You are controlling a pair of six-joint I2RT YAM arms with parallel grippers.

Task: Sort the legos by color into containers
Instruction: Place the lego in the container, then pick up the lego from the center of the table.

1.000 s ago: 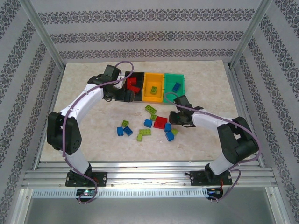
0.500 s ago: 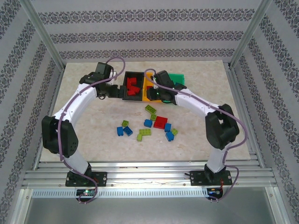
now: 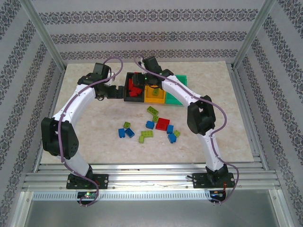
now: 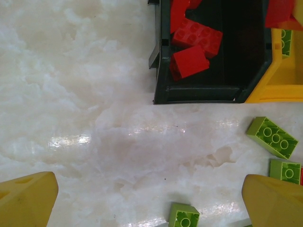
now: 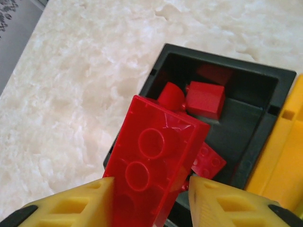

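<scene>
My right gripper [image 5: 150, 183] hangs over the black container [image 5: 222, 59], which holds several red legos [image 5: 204, 99]. A long red lego [image 5: 151, 161] sits between its yellow fingers [image 5: 71, 208]. The left finger touches it and a gap shows at the right finger, so the jaws stand open. From above, the right gripper [image 3: 138, 81] is over the black container [image 3: 134, 99], beside the orange [image 3: 154, 97] and green [image 3: 179, 97] containers. My left gripper [image 3: 113, 92] is wide open and empty, just left of the black container [image 4: 199, 93].
Loose legos lie mid-table: a red plate [image 3: 162, 124], blue ones [image 3: 125, 133] and green ones [image 3: 146, 136]. More green legos [image 4: 272, 137] lie near my left gripper's right finger [image 4: 274, 201]. Metal frame posts and patterned walls enclose the table.
My right arm has swung from the loose pile up to the black container with the red lego, and its jaws have parted. The left gripper drew back slightly left.
</scene>
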